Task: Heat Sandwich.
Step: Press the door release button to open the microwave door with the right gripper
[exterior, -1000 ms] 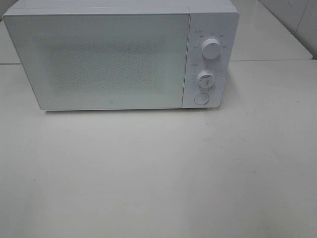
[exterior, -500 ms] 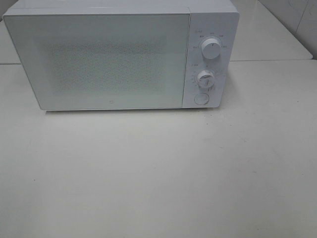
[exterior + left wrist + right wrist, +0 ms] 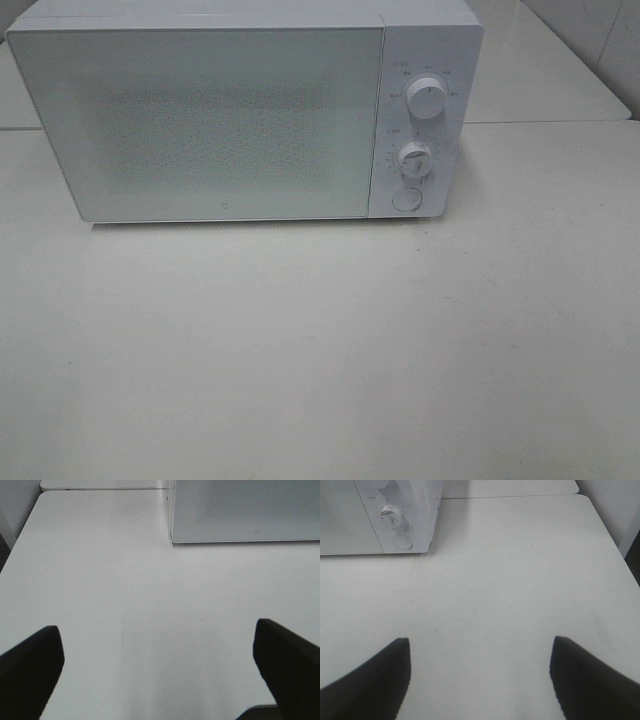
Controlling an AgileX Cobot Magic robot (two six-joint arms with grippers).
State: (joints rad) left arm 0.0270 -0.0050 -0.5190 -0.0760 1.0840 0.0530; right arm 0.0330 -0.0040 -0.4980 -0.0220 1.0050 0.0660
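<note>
At the table's (image 3: 320, 350) far edge we see the closed microwave (image 3: 245, 112). Our left gripper (image 3: 157, 631) and right gripper (image 3: 480, 641) hover above the table, fingers spread wide.

Left pincer (image 3: 157, 627): two fingers (image 3: 30, 672) shown in left wrist view, matte black, broad, blunt-tipped. One finger seen as slanted wedge with rounded upper corner. Other finger taller, with squared tip and sloping outer edge. Edges soft, out of focus; surface detail not to be made out.

Right pincer (image 3: 481, 641): two fingers (image 3: 365, 685) shown in right wrist view, same plain black finish. Both shaped as tapering wedges, narrowed toward rounded tips, inner edges near straight. Surfaces uniformly dark; markings not discernible.
</note>
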